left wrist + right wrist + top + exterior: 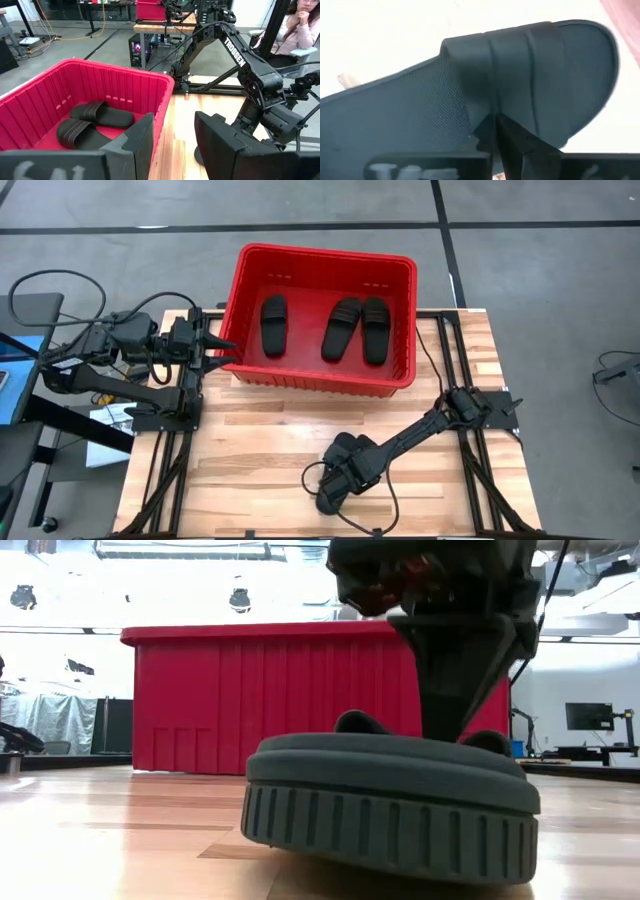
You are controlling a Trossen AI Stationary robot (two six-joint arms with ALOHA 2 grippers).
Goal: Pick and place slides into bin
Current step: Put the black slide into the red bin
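While three slides lay in the bin (244, 265), the right gripper (501, 131) pinched the fourth slide's (390, 805) strap near the table's front edge; that thin bite might slip when lifted. The left gripper (222, 347) waited open at the bin's left wall.

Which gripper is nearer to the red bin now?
Left. The left gripper hovers at the bin's left wall; the right gripper is down at the table's near edge.
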